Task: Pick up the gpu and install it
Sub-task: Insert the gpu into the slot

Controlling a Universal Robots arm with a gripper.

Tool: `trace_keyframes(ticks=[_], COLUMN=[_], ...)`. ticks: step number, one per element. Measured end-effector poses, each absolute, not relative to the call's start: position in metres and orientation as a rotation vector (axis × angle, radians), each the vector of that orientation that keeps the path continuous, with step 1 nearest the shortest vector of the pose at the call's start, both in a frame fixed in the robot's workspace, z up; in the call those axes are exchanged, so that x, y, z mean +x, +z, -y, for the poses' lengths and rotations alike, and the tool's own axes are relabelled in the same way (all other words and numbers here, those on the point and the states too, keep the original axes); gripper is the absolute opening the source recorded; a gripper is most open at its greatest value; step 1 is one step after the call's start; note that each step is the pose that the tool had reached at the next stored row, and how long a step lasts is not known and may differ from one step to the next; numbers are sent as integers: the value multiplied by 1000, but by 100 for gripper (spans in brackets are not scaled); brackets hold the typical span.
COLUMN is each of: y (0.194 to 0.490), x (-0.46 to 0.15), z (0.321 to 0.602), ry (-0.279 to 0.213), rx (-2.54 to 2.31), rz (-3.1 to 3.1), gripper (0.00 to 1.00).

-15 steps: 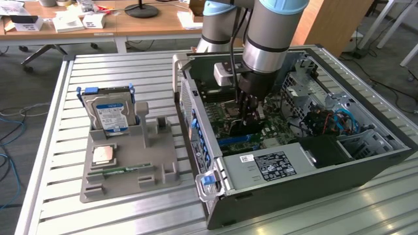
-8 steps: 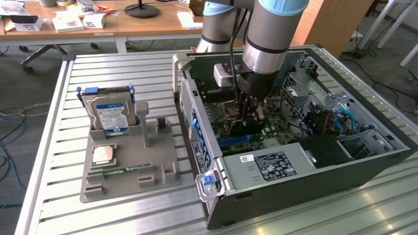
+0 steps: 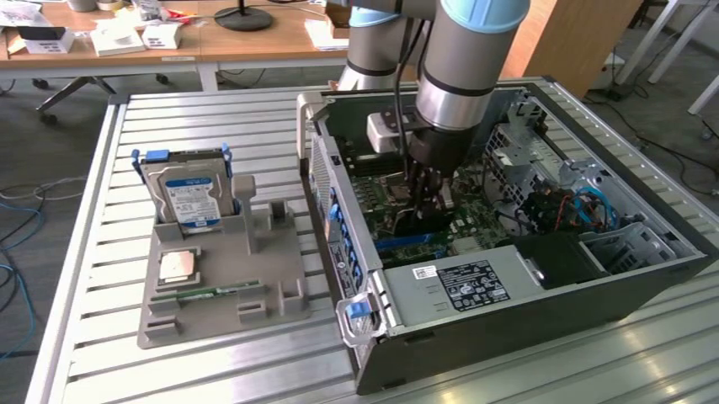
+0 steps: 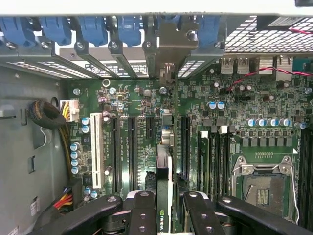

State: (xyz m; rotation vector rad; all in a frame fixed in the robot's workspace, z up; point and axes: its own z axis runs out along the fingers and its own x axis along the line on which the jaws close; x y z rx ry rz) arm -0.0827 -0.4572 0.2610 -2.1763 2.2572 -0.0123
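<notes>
Pincer (image 4: 168, 205) clamps the gpu (image 4: 169, 176) edge-on over the motherboard (image 4: 244, 103). We judge it light, stiff, fragile; hold its edges.

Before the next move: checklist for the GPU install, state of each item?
1. Grip: thin dark graphics card stands edge-on between the fingers of the hand: ok.
2. Position: hand inside the open black computer case, above the green motherboard: ok.
3. Card's silver metal bracket at the rear slot openings: ok.
4. Card's lower edge lined up with a slot: cannot tell, card hides it.
5. Clearance: thin red wire apart from the card: ok.
</notes>
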Motion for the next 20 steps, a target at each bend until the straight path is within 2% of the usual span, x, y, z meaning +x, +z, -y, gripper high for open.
trace_keyframes(ticks=[20], y=[254], x=[-83], z=[457], ry=[-12], rx=[-2176], rz=[-2257], gripper=[26])
